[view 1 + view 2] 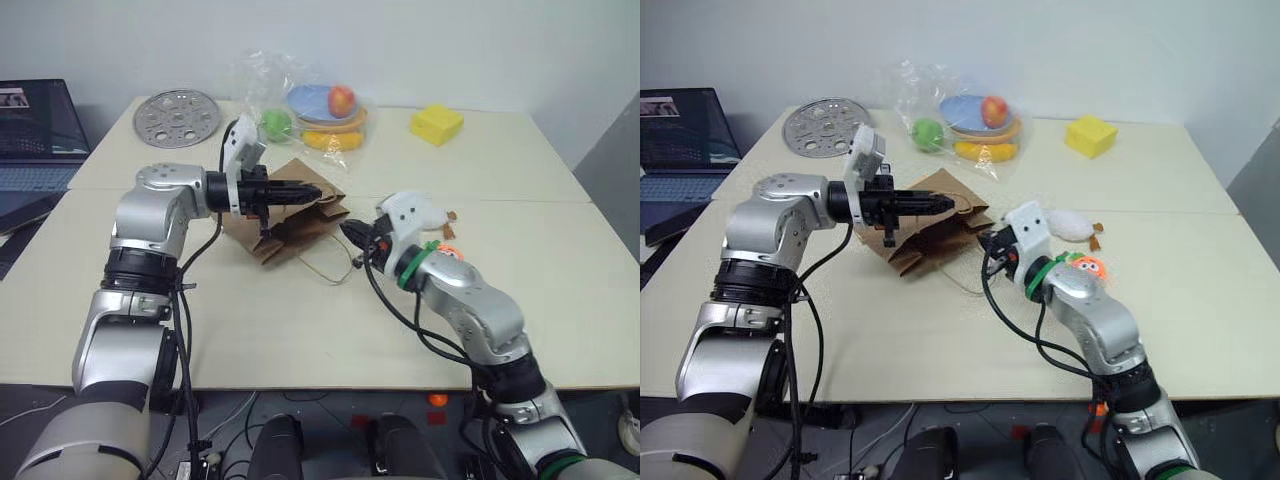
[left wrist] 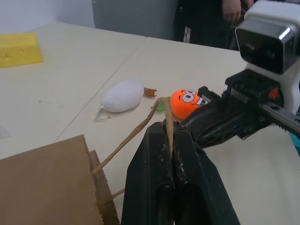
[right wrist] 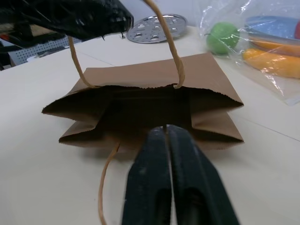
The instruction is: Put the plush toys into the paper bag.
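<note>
We are holding the paper bag [image 3: 145, 105] with our left gripper, near the middle of the counter [image 1: 300, 330]. Our left gripper [image 2: 169, 136] is pressed together on one of the bag's twisted-paper handles [image 2: 136, 133], and it is lifting that upper handle so the top edge of the bag is rising off the counter. Our right gripper [image 3: 165, 130] is also pressed together, and in the right wrist view its tips are in the air short of the bag's mouth, holding nothing, while the other handle [image 3: 104, 183] is trailing down onto the counter. The mouth of the bag is gaping toward our right side, dark inside.

The plush toys are both lying on the counter outside the bag, off to our right. The white oval toy [image 1: 1072, 225] is resting just beyond our right wrist, with its brown tip pointing away from the bag. The orange carrot toy [image 1: 1088, 266] is lying close beside it, nearer to us, partly hidden behind our right forearm.

Toward the far edge of the counter, a clear plastic bag of fruit [image 1: 310, 115] is sitting beside a round perforated metal disc [image 1: 177, 117], and a yellow block [image 1: 436, 125] is sitting well apart to the right.
</note>
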